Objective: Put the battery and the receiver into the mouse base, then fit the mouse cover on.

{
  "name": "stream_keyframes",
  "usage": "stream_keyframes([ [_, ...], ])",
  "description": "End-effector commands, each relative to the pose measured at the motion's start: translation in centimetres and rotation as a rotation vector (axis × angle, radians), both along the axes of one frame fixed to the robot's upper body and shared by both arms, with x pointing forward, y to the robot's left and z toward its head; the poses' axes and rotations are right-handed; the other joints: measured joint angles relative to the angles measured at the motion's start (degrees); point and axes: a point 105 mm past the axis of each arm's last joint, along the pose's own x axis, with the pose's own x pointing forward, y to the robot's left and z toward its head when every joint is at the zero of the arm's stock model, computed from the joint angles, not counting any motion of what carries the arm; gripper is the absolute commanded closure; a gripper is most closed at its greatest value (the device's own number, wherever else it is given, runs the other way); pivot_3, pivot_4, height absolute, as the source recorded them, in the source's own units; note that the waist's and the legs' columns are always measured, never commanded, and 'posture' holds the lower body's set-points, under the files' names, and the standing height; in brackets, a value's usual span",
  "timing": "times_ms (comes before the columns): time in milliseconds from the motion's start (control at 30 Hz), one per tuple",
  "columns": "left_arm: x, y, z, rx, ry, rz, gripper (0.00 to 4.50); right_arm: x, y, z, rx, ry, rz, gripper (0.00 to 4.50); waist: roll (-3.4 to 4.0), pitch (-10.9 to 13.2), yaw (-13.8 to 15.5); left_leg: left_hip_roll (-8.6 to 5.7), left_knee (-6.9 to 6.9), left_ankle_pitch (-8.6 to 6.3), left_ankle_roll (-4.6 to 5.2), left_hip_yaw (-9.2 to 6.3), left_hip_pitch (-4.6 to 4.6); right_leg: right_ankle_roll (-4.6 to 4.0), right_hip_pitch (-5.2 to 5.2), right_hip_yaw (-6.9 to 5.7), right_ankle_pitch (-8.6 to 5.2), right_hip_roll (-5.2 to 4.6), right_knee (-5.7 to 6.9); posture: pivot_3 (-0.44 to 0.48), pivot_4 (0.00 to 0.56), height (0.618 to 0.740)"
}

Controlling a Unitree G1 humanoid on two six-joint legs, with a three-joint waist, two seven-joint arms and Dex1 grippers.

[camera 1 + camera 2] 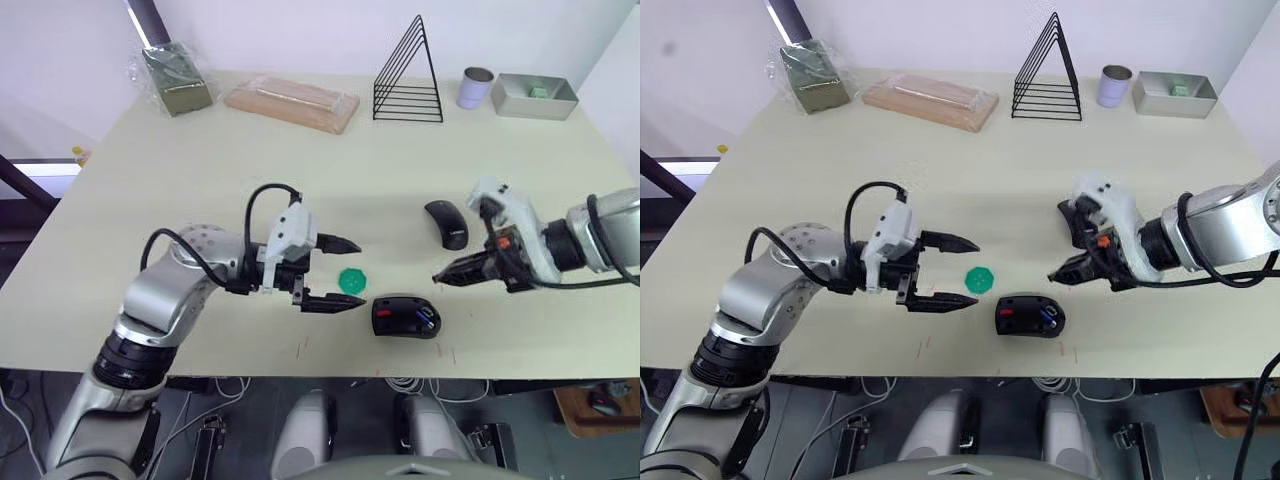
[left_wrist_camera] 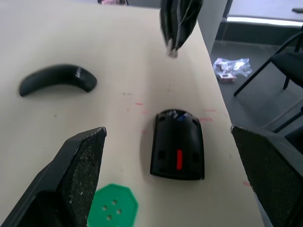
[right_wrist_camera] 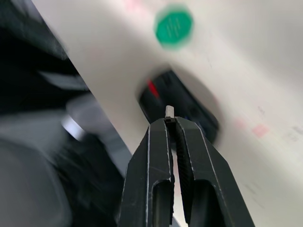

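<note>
**Receiver pinched in the right gripper, just right of the open mouse base**

The mouse base (image 1: 405,316) lies near the front edge of the table (image 1: 150,170), its red inner part up, with a blue battery (image 1: 427,320) showing at its right end. Just to its left, on the tabletop, sits a flat green octagonal disc (image 1: 353,281).

The right gripper (image 1: 441,277) hangs a little above and to the right of the base, its two fingers clenched on the receiver (image 3: 169,111), a small pale-tipped nub poking out between the tips (the right wrist view shows it best, with the base blurred behind it).

The left gripper (image 1: 348,273) hovers left of the base with its fingers spread wide apart, holding nothing; the green disc lies between them in the head views.

The mouse cover (image 1: 446,222), a smooth black shell, rests on the table farther back, behind the right gripper and apart from the base.

At the far edge stand a black wire rack (image 1: 410,75), a small cup (image 1: 476,87) and a grey tray (image 1: 535,96).
</note>
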Motion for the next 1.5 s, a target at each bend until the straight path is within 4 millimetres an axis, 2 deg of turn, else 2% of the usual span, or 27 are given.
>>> stream_keyframes([
  [33, -0.5, -1.2, -0.3, 0.01, -0.051, -0.035, 0.01, -0.4, -0.4, 0.1, -0.097, -0.024, 0.047, 4.5, -0.08, 0.0, 0.0, 0.0, 0.02, 0.0, 0.0, -0.01, -0.02, -0.01, 0.0, -0.02, 0.0, -0.01, 0.0, 0.0, 0.15, 0.74],
  [167, -0.6, -2.0, -0.9, 0.015, -0.057, -0.056, 0.01, -0.1, -0.7, 0.3, -0.157, -0.006, 0.066, 4.5, -0.05, 0.0, 0.0, -0.02, 0.06, 0.0, 0.0, 0.03, -0.04, -0.01, -0.05, -0.02, 0.0, -0.1, -0.01, 0.0, 0.15, 0.74],
  [300, -0.5, -3.1, -1.7, 0.025, -0.074, -0.076, 0.01, 0.6, -0.1, 1.2, -0.175, 0.043, 0.084, 4.5, 0.01, 0.0, 0.0, -0.05, 0.05, 0.0, 0.0, 0.1, -0.03, -0.01, -0.09, -0.02, 0.0, -0.16, 0.01, 0.0, 0.15, 0.74],
  [533, -0.5, -4.4, -2.3, 0.033, -0.084, -0.11, 0.01, 1.2, 1.2, 1.6, -0.263, 0.072, 0.135, 4.5, 0.04, 0.0, 0.0, -0.06, 0.03, 0.0, 0.0, 0.07, -0.05, -0.02, -0.1, -0.08, 0.01, -0.22, 0.0, 0.0, 0.15, 0.74],
  [900, -0.6, -6.1, -3.8, 0.109, -0.116, -0.179, 0.01, 1.4, 2.1, -0.2, -0.305, 0.083, 0.172, 4.5, 0.03, 0.0, 0.1, -0.12, 0.05, 0.0, 0.0, 0.01, -0.08, 0.0, -0.07, -0.19, 0.03, -0.3, 0.05, 0.0, 0.15, 0.74],
  [1200, 0.3, -6.7, -5.1, 0.18, -0.145, -0.19, 0.01, 1.0, 1.5, -1.0, -0.289, 0.108, 0.148, 4.5, 0.04, 0.0, 0.0, -0.12, 0.08, 0.0, 0.0, -0.02, -0.08, 0.15, -0.08, -0.23, 0.11, -0.28, 0.13, 0.0, 0.15, 0.74],
  [1500, 0.4, -7.5, -5.3, 0.183, -0.164, -0.166, 0.01, 1.0, 1.2, -1.5, -0.275, 0.117, 0.122, 4.5, 0.04, 0.0, 0.0, -0.12, 0.1, 0.0, 0.0, -0.03, -0.08, 0.19, -0.08, -0.23, 0.14, -0.29, 0.14, 0.0, 0.15, 0.74],
])
